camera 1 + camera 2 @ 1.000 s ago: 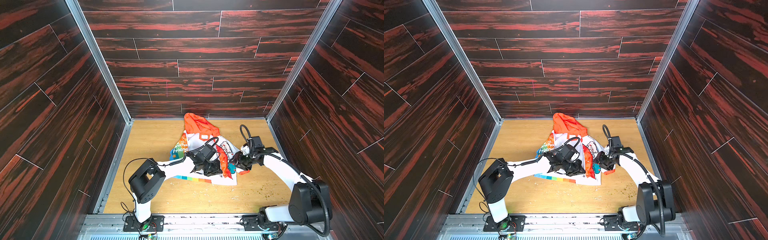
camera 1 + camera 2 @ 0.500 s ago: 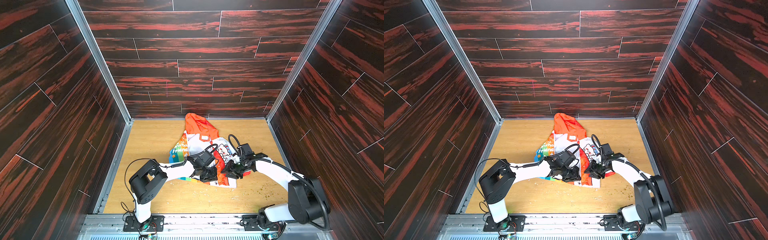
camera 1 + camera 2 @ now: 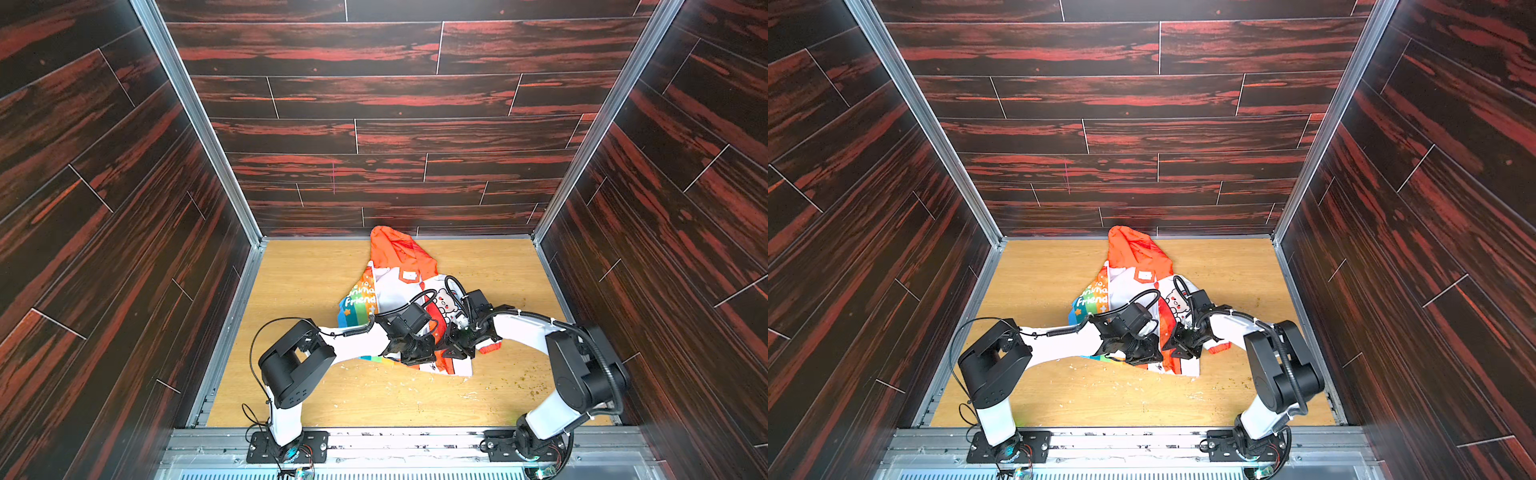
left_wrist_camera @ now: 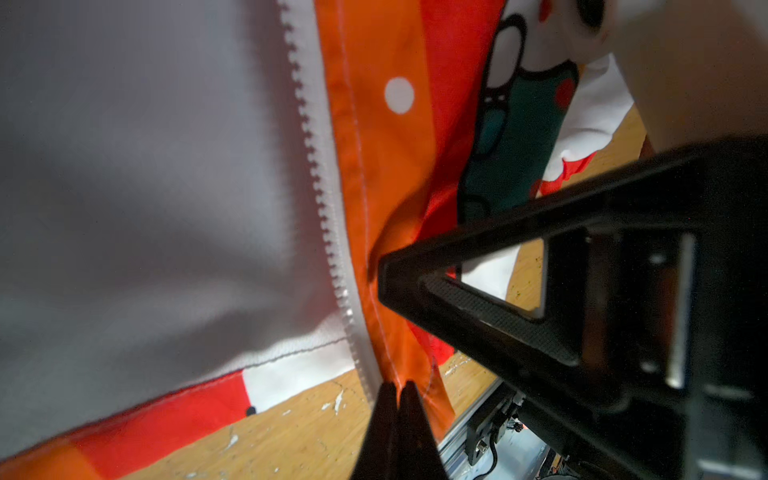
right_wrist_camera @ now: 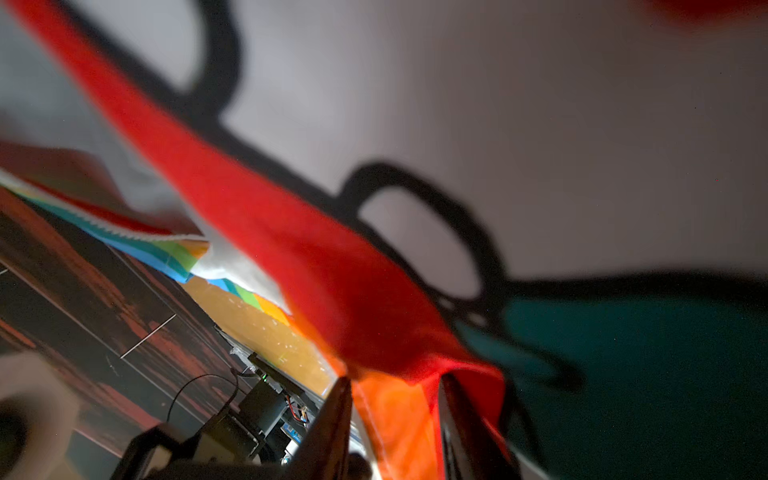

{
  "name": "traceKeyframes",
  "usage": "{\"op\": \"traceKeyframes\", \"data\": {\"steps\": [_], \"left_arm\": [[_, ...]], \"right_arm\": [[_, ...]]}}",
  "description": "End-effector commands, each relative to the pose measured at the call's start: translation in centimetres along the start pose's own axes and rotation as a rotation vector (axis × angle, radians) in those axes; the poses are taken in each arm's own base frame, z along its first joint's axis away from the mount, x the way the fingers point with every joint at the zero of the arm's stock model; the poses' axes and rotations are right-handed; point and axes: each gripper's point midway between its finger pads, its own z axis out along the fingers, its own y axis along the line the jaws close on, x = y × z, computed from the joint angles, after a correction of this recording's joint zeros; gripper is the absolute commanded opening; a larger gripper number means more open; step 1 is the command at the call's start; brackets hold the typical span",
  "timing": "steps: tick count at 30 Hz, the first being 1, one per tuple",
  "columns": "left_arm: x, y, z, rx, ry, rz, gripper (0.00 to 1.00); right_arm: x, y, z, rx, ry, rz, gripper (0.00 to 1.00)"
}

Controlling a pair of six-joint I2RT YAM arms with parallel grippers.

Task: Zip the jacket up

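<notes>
The jacket (image 3: 397, 286) (image 3: 1131, 284) lies on the wooden floor, its orange hood (image 3: 399, 253) toward the back wall. Its front is open, with a white row of zipper teeth (image 4: 320, 199) bare beside an orange edge strip. My left gripper (image 3: 415, 354) (image 3: 1144, 354) (image 4: 398, 386) is shut on that orange strip at the hem. My right gripper (image 3: 451, 351) (image 3: 1177, 349) (image 5: 395, 382) sits just right of it, jaws apart, with a fold of orange fabric (image 5: 390, 415) lying between them. Its black finger (image 4: 478, 299) presses the strip in the left wrist view.
Dark wood-pattern walls (image 3: 124, 249) close in three sides. A metal rail (image 3: 395, 436) runs along the front, carrying both arm bases. Small crumbs (image 3: 399, 386) dot the floor in front of the hem.
My right gripper has moved left across the jacket to just beside the left one, and its jaws have narrowed. The left gripper has drawn the hem toward the front.
</notes>
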Motion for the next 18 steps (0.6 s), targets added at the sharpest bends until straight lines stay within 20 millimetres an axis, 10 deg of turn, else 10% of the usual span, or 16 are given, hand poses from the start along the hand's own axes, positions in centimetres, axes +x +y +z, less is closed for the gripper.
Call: {"op": "traceKeyframes", "data": {"steps": [1,6,12,18], "left_arm": [[0.9,-0.7,0.0,0.026,0.034,0.026,0.00],[1.6,-0.6,0.2,0.027,0.066,0.029,0.02],[2.1,-2.2,-1.1,0.077,0.073,0.060,0.42],[2.9,-3.5,-4.6,0.092,0.053,0.103,0.44]], "right_arm": [[-0.8,-0.4,1.1,0.019,-0.003,0.034,0.33],[-1.2,-0.9,1.6,0.035,-0.003,0.050,0.26],[-1.2,-1.2,1.7,0.047,-0.004,0.048,0.24],[-1.4,-0.5,1.2,0.037,-0.016,0.033,0.22]]}}
